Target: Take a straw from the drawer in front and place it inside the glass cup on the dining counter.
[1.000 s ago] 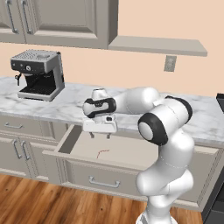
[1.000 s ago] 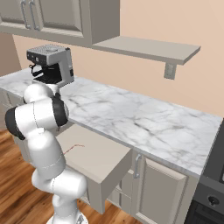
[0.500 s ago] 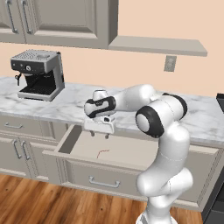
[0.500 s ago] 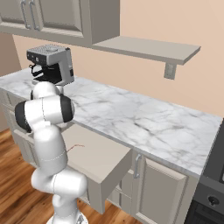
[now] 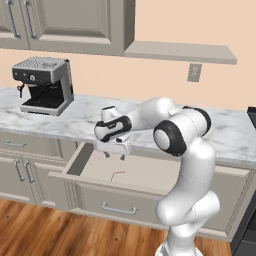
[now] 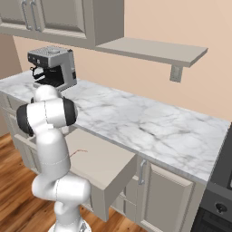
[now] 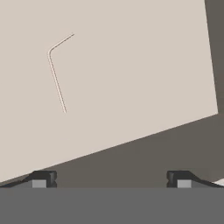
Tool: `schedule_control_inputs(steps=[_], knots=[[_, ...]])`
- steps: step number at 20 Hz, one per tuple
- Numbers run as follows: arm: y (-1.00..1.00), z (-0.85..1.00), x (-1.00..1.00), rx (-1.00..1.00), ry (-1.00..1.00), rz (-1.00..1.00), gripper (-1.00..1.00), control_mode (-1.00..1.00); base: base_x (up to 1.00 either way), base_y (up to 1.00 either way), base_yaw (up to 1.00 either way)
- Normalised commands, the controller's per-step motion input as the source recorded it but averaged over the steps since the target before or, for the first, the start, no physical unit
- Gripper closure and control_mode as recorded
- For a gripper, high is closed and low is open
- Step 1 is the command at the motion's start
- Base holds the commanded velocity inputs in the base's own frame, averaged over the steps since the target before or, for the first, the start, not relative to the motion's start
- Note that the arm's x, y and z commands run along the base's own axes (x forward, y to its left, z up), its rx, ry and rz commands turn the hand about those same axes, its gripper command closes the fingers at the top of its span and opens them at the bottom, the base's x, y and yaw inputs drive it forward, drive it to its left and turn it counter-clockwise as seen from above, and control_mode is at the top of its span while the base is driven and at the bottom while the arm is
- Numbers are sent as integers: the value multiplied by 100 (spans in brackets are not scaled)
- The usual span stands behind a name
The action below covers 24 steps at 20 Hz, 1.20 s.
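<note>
Arm: rises from the base at lower right of the left base view as a stacked white column, bends at a dark elbow joint at about bench height, then reaches forward and left in a near-horizontal line.

Wrist: dark band just behind the hand; the last link turns down.

Hand [image 5: 115,156]: points straight down, palm level with the bench edge, both fingers hanging below it. Fingers spread wide, with clear space between them; nothing is held and nothing touches them.

Right base view: the shoulder and elbow stand in front of the hand and hide it.

Hand view: both fingertips [image 7: 42,179] show far apart.
</note>
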Motion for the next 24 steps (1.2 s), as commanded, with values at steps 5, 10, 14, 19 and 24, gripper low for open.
schedule_control_inputs(steps=[5, 10, 14, 19, 24], knots=[[-6, -30, 2, -4, -2, 0, -100, -100, 0, 0, 0], [0, -32, 17, 0, -1, 0, -100, -100, 0, 0, 0], [-3, -41, 11, 0, -4, 0, -100, -100, 0, 0, 0], [-3, -32, 11, 0, -10, 4, -100, -100, 0, 0, 0], [0, -21, 22, 0, -10, 4, -100, -100, 0, 0, 0]])
